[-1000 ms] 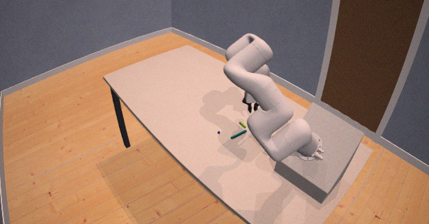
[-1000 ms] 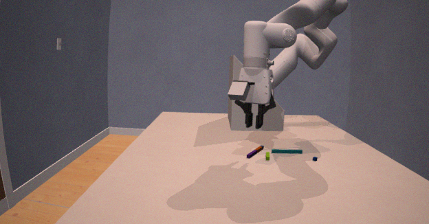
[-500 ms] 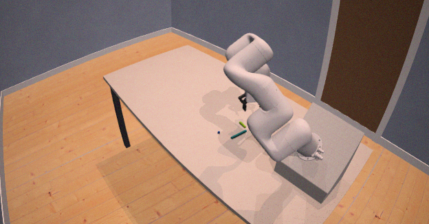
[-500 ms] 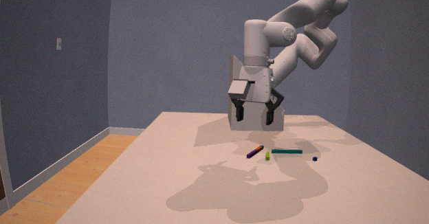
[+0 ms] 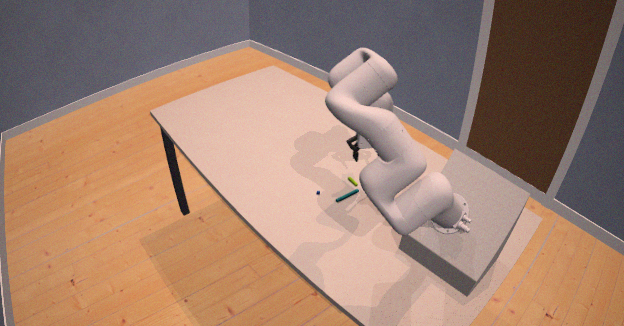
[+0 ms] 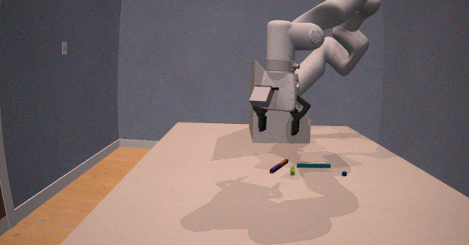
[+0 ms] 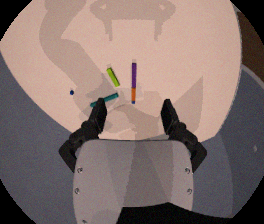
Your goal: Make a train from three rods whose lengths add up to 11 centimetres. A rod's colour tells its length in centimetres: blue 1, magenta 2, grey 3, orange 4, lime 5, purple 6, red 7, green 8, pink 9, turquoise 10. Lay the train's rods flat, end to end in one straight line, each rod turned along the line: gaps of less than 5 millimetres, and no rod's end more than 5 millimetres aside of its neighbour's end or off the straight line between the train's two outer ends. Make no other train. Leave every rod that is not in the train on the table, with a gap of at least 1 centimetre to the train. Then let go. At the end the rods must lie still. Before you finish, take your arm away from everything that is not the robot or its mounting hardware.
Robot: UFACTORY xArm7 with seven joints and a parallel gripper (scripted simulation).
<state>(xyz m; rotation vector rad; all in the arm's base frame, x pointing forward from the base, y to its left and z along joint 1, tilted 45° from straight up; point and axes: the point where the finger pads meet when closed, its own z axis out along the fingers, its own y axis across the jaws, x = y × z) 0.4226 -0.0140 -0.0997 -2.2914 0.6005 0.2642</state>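
Table (image 5: 225, 114) (image 6: 150, 206) (image 7: 183, 50), pale and flat-topped, carries one short lime rod (image 5: 352, 181) (image 6: 292, 170) (image 7: 113, 77), one long turquoise rod (image 5: 347, 195) (image 6: 313, 165) (image 7: 104, 100) and one tiny blue rod (image 5: 318, 192) (image 6: 344, 173) (image 7: 72, 92) in the top view; the white jointed arm (image 5: 400, 129) (image 6: 279, 44) blocks part of the tabletop. In the exterior view, one purple rod (image 6: 277, 167) (image 7: 134, 75), one orange rod (image 6: 284, 162) (image 7: 133, 95) and a second blue rod (image 6: 287, 160) (image 7: 133, 102) lie in line, and the black-fingered gripper (image 5: 356, 160) (image 6: 278, 131) (image 7: 134, 105) hangs above the table, spread wide and holding nothing. The wrist view counts six rods, the lime one beside the three-rod line, one fingertip covering part of the turquoise.
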